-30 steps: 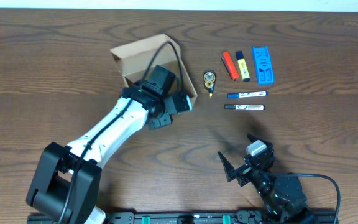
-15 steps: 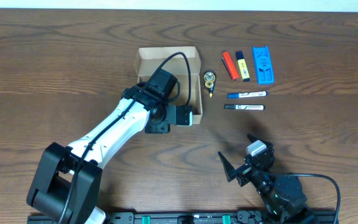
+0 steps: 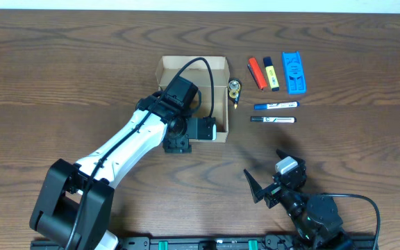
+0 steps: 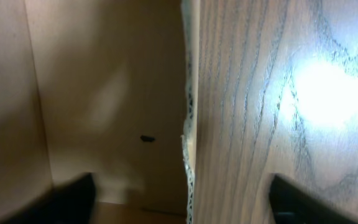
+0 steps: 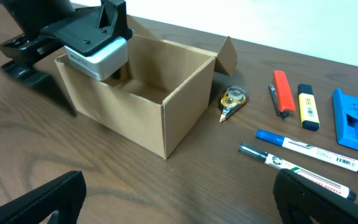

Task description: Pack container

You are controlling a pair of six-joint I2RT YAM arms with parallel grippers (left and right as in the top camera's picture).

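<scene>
Container of tan cardboard (image 3: 186,66), a small rectangular box with its top open and a flap standing at the far side, sits on the dark brown wooden bench (image 3: 61,83), left of centre. The left gripper (image 3: 189,137) hangs over the box's near wall with its jaws spread wide, one finger inside and one outside, the wall between them ungripped. The right gripper (image 5: 179,199) waits raised at the near edge, jaws fully apart and empty. Just right of the box lies a small yellow tape dispenser (image 3: 235,89); beyond it an orange-red stapler (image 3: 256,72), a yellow highlighter (image 3: 271,73), a blue plastic piece (image 3: 294,72) and two white pens (image 3: 276,105).
</scene>
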